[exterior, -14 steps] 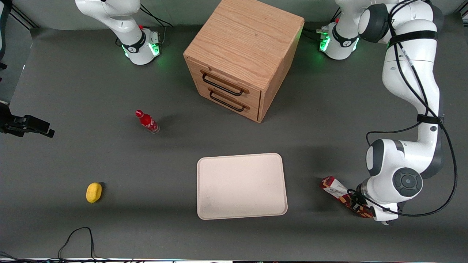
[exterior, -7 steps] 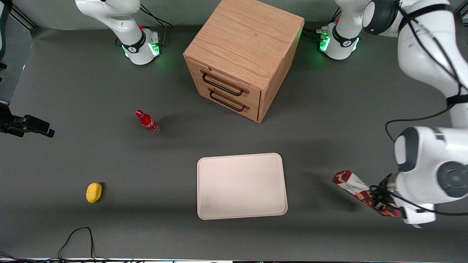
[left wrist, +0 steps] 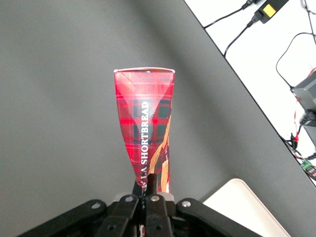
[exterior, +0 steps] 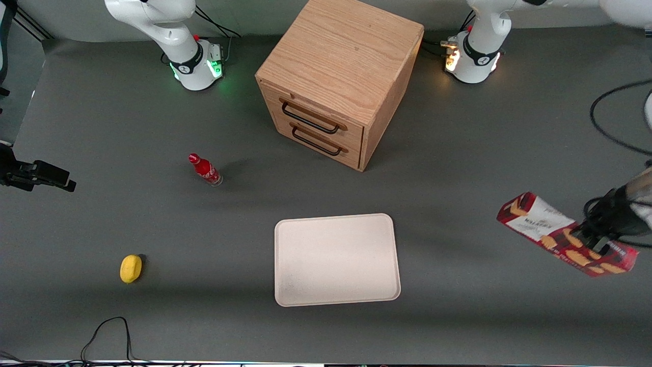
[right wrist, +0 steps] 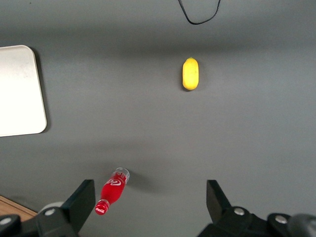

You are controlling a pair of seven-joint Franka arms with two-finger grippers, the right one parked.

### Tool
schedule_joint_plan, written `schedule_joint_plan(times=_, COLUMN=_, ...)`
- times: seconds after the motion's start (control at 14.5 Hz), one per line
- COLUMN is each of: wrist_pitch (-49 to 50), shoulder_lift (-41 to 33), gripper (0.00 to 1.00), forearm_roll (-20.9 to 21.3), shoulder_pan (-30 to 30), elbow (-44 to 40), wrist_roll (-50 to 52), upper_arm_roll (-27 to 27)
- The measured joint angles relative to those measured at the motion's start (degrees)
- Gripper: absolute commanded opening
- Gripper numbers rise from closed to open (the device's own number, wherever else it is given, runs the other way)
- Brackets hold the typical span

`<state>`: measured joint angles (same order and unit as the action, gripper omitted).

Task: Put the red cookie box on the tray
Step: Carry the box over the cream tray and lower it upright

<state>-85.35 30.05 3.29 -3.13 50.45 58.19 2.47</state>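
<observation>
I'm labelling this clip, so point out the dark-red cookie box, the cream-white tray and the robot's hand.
Dark-red cookie box (exterior: 540,224): front view, white label panel.
Cream-white flat tray (exterior: 336,260): front view, bare middle.
Hand (exterior: 593,242): front view, fingertips clamped on the box.

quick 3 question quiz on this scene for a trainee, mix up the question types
1. True or false: the red cookie box already lies on the tray.
2. Multiple choice: the gripper is A) open above the tray, B) shut on the red cookie box, held above the table toward the working arm's end, C) shut on the red bottle.
3. Fill in: the yellow lemon lies toward the ____ arm's end of the table.

Key
1. False; the tray is bare and the box is in the air, off to its side.
2. B
3. parked
</observation>
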Motion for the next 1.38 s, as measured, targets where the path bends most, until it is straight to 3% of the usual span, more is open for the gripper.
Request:
schedule_joint_plan(times=0.28, wrist_pitch=0.34, shoulder_lift=-0.8, gripper=0.0, forearm_roll=-0.27, shoulder_pan=-0.3, elbow=0.43, wrist_roll=-1.19, upper_arm_roll=4.42)
schedule_joint_plan(times=0.48, wrist_pitch=0.32, shoulder_lift=-0.31, gripper=0.0, forearm_roll=-0.17, shoulder_pan=-4.0, elbow=0.95, wrist_roll=-6.14, upper_arm_roll=7.93)
schedule_joint_plan(times=1.04, wrist_pitch=0.32, shoulder_lift=1.79, gripper=0.0, forearm_roll=0.13, shoulder_pan=-20.0, elbow=1.64, wrist_roll=-19.85, upper_arm_roll=8.53)
schedule_joint_plan(times=1.38, wrist_pitch=-0.23, shoulder_lift=2.29, gripper=0.0, forearm_roll=0.29, shoulder_pan=-21.89, elbow=1.68, wrist_roll=-25.34, upper_arm_roll=7.93)
